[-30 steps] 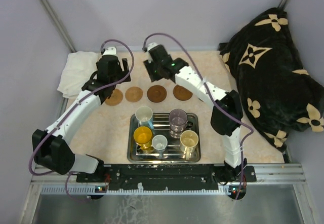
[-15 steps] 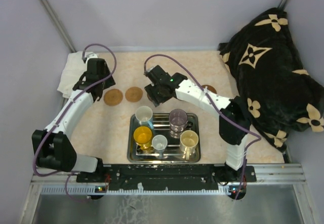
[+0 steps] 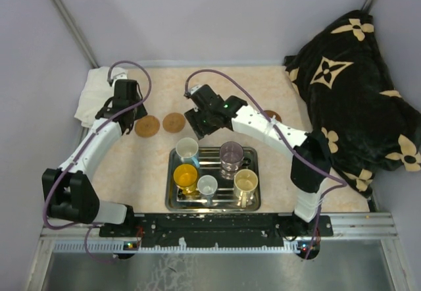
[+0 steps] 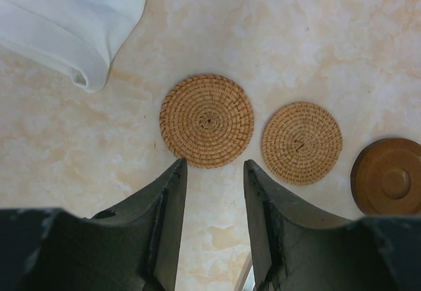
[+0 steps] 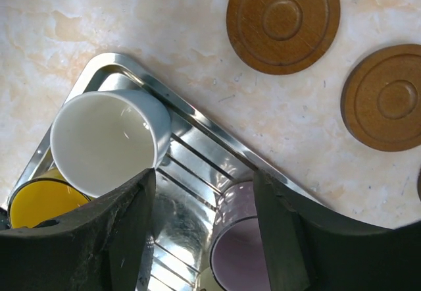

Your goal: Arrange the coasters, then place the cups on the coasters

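Hovering over the light-blue cup (image 5: 105,139), which stands in the steel tray's (image 5: 210,125) far-left corner against the yellow cup (image 5: 39,202), my right end effector (image 5: 204,179) is wide open and empty. I should straddle one wall, close gently and lift straight up. My left end effector (image 4: 214,169), part-open and empty, hangs above a woven coaster (image 4: 206,120).

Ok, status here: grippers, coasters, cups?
Left gripper open, empty, near woven coasters. Right gripper open, empty, over steel tray corner. All five cups on tray, visible coasters bare. Nothing blocking.
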